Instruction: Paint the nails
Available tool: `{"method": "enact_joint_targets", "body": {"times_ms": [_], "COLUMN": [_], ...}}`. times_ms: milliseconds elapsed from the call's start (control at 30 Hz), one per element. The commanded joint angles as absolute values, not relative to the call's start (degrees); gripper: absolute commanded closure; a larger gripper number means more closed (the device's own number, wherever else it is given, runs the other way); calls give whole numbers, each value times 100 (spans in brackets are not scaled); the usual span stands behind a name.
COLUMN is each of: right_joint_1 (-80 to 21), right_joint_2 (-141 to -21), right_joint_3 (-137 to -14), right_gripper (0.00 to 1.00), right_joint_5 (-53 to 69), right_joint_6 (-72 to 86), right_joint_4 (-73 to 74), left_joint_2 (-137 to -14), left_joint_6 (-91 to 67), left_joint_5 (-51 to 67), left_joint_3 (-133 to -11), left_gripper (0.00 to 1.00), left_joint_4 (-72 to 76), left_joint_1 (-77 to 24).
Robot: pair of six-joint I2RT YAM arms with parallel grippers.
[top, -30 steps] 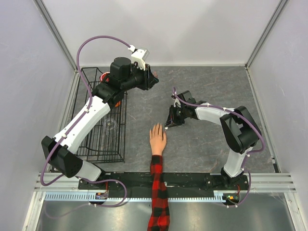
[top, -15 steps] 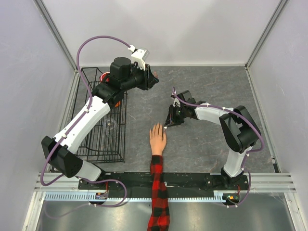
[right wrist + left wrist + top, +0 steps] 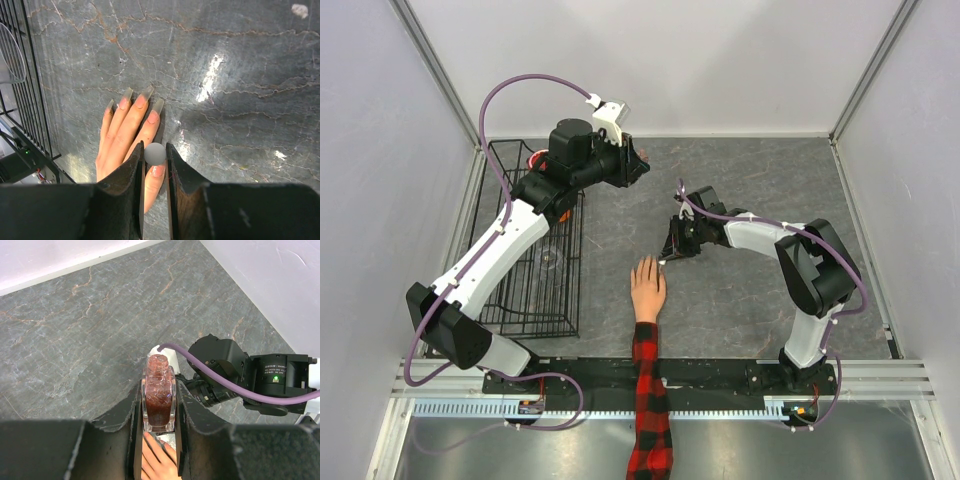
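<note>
The peach mannequin hand (image 3: 647,290) with a red-and-black plaid sleeve (image 3: 648,400) lies palm down at the table's middle. Its long nails (image 3: 140,101) point away in the right wrist view, and the thumb nail (image 3: 158,171) sits just under my right jaws. My right gripper (image 3: 155,150) is shut on a grey round-topped polish brush cap (image 3: 155,153), low beside the hand's thumb side (image 3: 670,253). My left gripper (image 3: 159,390) is shut on an uncapped bottle of red glitter polish (image 3: 159,402), held high at the back (image 3: 638,165). The brush tip is hidden.
A black wire basket (image 3: 535,240) stands at the left with a clear glass (image 3: 552,258) in it; its edge shows in the right wrist view (image 3: 20,100). White walls close the table at the back and sides.
My right gripper has shifted very slightly left toward the hand. The left arm and the hand have not moved.
</note>
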State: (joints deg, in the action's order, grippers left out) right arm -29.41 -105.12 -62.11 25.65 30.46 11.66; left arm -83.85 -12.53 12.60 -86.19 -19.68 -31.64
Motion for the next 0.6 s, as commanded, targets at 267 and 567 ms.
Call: {"method": "enact_joint_targets", "body": {"times_ms": [267, 567], "right_joint_1": [-2962, -2962], "right_joint_2": [-10512, -10327], "right_joint_3": [-6346, -6214], "right_gripper": [100, 100], "right_joint_5": [2593, 2575], "right_joint_6": [3076, 3032], "right_joint_4": [1169, 1274], "left_joint_2": [-8183, -8174], "left_joint_6": [-1327, -1327], "left_joint_5": [1345, 1345], "left_joint_3": [-8657, -8631], "left_gripper": [98, 98], "left_joint_4": [-1854, -1846], "left_joint_1": [-3146, -3146]}}
